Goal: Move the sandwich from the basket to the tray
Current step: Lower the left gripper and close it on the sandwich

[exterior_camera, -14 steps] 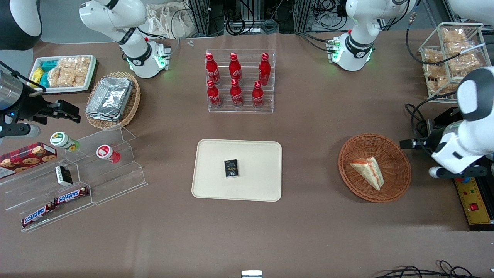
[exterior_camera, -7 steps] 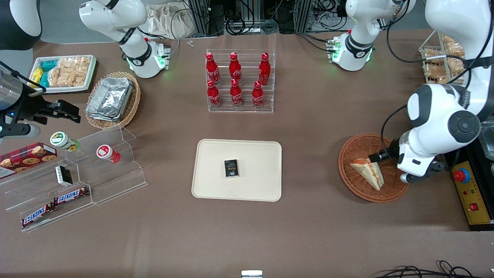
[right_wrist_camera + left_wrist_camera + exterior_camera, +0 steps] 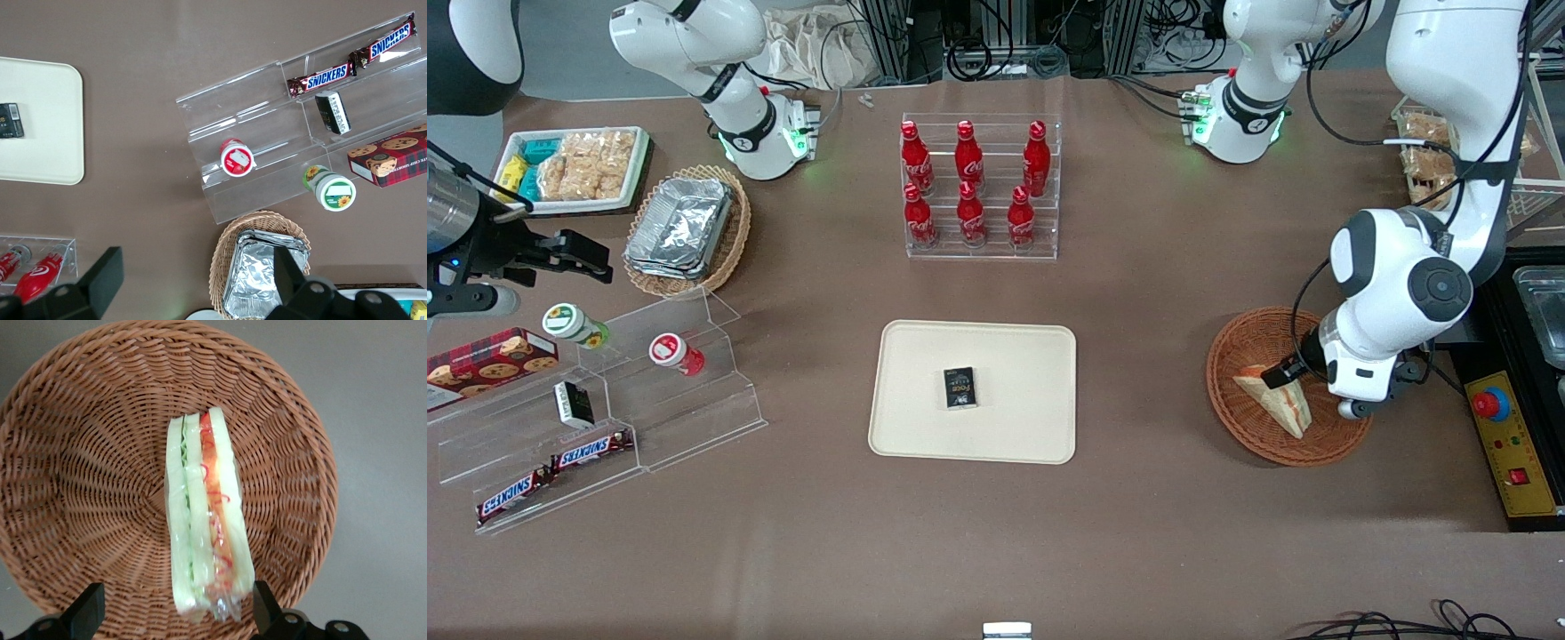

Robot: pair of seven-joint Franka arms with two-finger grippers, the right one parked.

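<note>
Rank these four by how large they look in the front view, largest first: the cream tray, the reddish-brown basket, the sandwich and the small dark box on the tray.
1. tray
2. basket
3. sandwich, lying in the basket, with the left gripper open above it
4. small dark box
</note>
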